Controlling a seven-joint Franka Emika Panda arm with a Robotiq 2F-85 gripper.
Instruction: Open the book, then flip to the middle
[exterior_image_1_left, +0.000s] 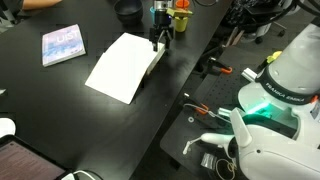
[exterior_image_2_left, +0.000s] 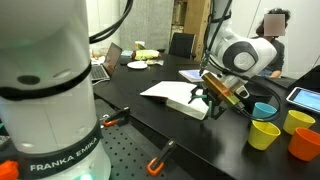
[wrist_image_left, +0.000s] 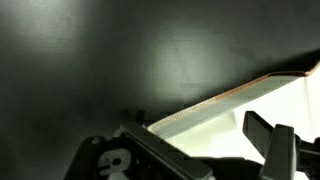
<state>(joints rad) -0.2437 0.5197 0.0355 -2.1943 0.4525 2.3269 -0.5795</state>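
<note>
Book (exterior_image_1_left: 122, 66) lies white-faced on black tabletop (exterior_image_1_left: 60, 110), long axis running diagonally away from claw (exterior_image_1_left: 158, 42). Claw poised at book's far edge, page block spreading below it. Wrist view: finger (wrist_image_left: 268, 135) beside lifted leaf. Released, not clenched.

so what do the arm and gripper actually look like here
The arm is built of smooth, rounded white segments. Its wide base carries dark FRANKA EMIKA lettering and a green light ring. The gripper is black, and the wrist view shows blocky dark fingers.
</note>
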